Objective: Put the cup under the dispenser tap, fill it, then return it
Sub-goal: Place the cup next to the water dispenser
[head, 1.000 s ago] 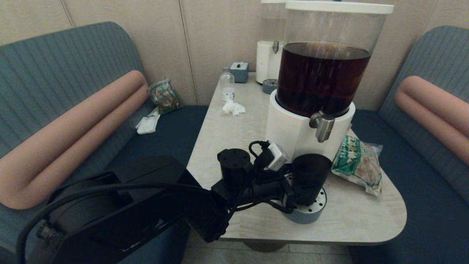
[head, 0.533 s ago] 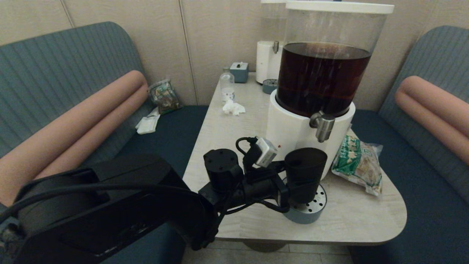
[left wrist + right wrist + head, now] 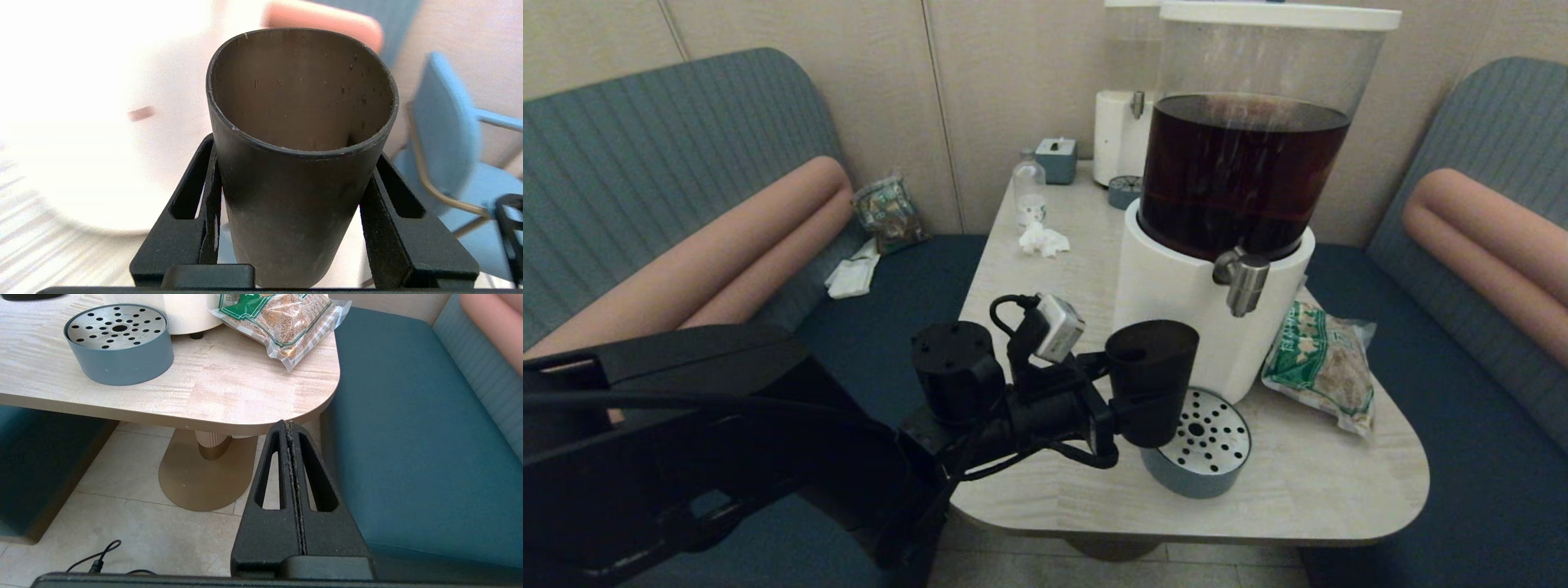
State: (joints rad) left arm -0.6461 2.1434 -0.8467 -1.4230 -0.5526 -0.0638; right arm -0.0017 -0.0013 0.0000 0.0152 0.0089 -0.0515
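Note:
The dark tapered cup (image 3: 1150,380) hangs upright in the air, just left of the round perforated drip tray (image 3: 1205,457) and over the table. My left gripper (image 3: 1131,404) is shut on its lower wall, one finger on each side. In the left wrist view the cup (image 3: 300,171) fills the space between the fingers (image 3: 204,192), and no liquid shows in the part of its inside that I see. The silver dispenser tap (image 3: 1243,282) juts from the white base of the brown-liquid dispenser (image 3: 1176,286), up and to the right of the cup. My right gripper (image 3: 289,426) is shut and empty, low off the table's front right corner.
A green snack bag (image 3: 1319,363) lies right of the dispenser. At the table's back stand a small clear bottle (image 3: 1029,192), a crumpled tissue (image 3: 1043,240), a blue box (image 3: 1057,159) and a second, pale dispenser (image 3: 1123,122). Teal benches flank the table (image 3: 1307,490).
My left arm has lifted the cup off the drip tray and carried it left, away from under the tap. The tray now stands bare.

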